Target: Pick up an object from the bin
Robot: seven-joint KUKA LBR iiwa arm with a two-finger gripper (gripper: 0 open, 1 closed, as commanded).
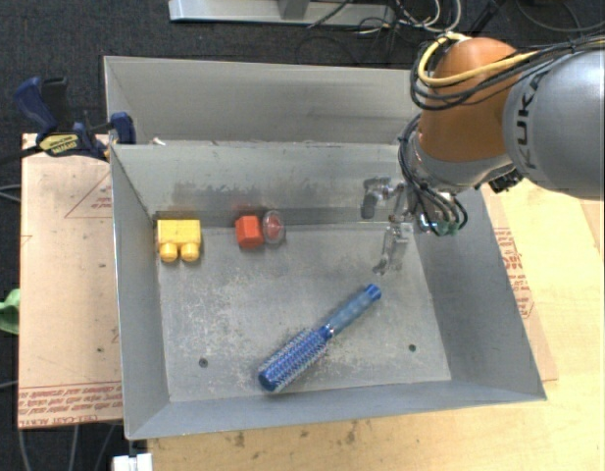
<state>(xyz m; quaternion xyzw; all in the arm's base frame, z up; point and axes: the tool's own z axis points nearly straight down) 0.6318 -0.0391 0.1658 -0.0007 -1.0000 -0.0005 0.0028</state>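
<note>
Grey bin [282, 106], mostly bare floor w/ four loose items. Arm [547, 116] enters from view right, orange wrist cover over the bin's right-rear part. Blue hairbrush [317, 341] lies diagonal at front-centre, bristle head toward front-left, handle tip toward right-rear. Hand [387, 253] hangs low just beyond that handle tip, apart from it, nothing seen in it; open or closed: cannot tell. Yellow block [178, 239] at left by the rear wall, well apart. Red block [248, 231] w/ small clear round piece [273, 227] touching it, mid-rear. Step, my read: approach, no grasp yet; brush is the nearest candidate. Next move needs the hand shifted over the handle, aligned across its axis, then lowered.
</note>
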